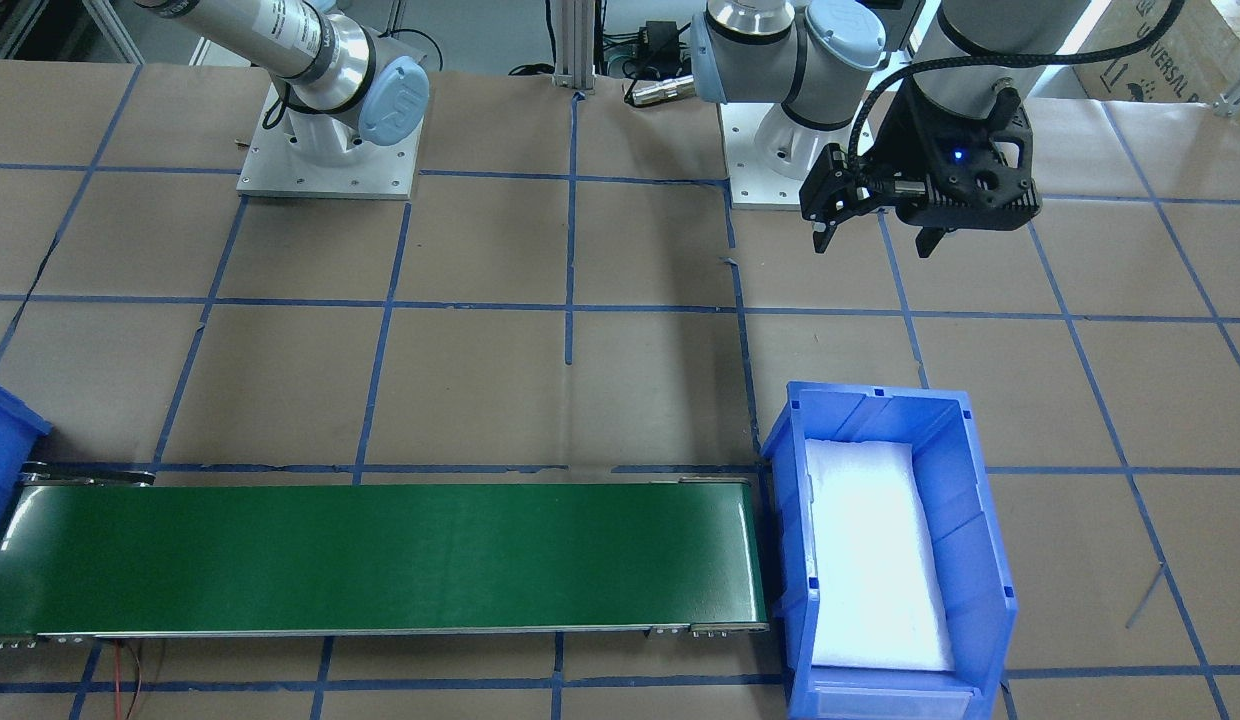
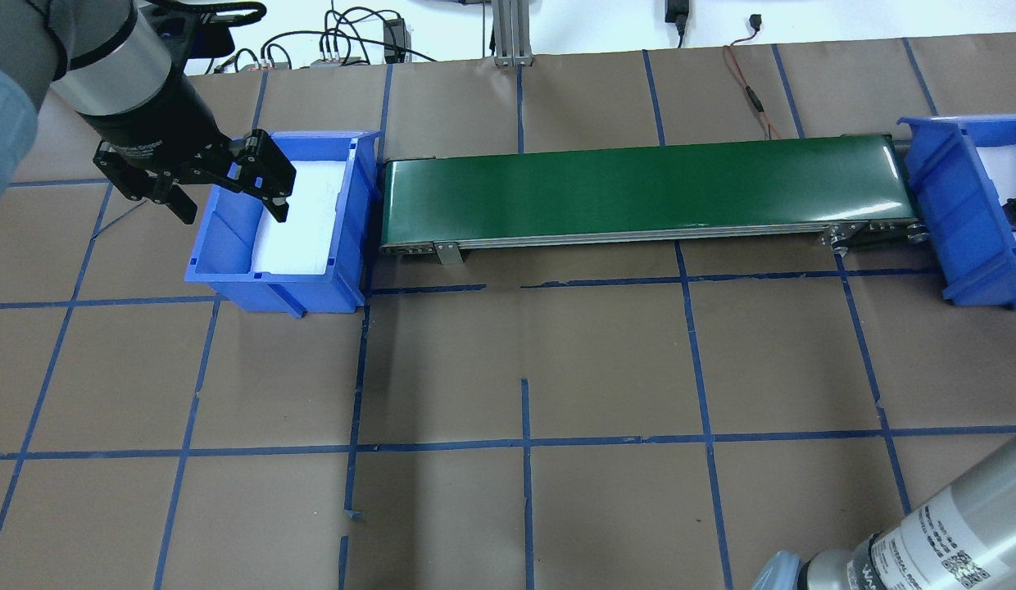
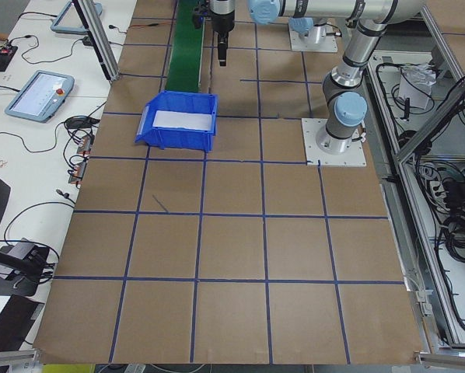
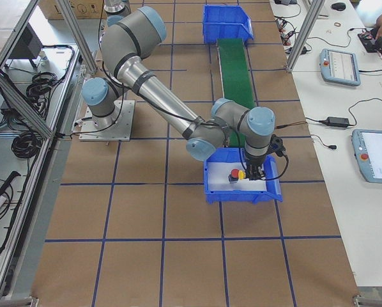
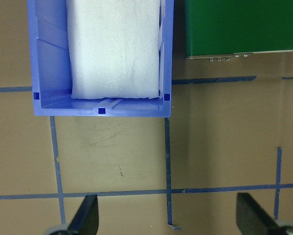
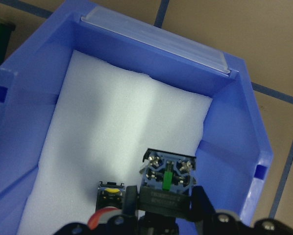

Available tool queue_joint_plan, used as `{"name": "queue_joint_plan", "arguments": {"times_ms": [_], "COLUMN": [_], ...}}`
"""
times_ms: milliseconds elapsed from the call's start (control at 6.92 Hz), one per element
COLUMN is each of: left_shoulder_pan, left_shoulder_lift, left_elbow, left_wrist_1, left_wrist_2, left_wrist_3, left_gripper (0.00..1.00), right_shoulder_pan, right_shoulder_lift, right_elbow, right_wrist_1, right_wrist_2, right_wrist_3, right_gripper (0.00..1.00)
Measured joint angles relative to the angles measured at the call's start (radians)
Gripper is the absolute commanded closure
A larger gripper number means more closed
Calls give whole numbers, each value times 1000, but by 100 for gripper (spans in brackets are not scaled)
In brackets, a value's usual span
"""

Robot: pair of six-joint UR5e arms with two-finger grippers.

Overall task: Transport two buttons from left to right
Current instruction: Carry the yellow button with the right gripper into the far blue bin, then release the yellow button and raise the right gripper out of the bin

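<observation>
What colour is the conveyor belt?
The conveyor belt is dark green, clearest in the overhead exterior view.

Bright, even light from overhead on all my feeds, with only faint soft shadows on the paper [image 2: 606, 360] around the belt [image 2: 639, 184]. Belt's got a pale sheen streak along it in the overhead view. Foam [image 1: 870, 560] just past the belt's end is blown out white in the front view. Right wrist: button [image 6: 167, 177] looks sharp, bottom edge nearest the lens goes soft.
</observation>
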Motion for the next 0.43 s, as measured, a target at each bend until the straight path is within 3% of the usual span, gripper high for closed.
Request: {"name": "queue_joint_plan", "arguments": {"times_ms": [434], "left_shoulder_pan": [0], "left_shoulder_lift": [0], "left_elbow": [0], "left_wrist_1": [0], "left_wrist_2": [1], "left_wrist_3": [1], "left_gripper": [0], "right_shoulder_pan": [5], "right_shoulder_lift": [29], "right_elbow": [-2], "right_wrist_1": [-22], "right_wrist_2": [47], "right_wrist_3": [-10], "right_gripper": [85]}}
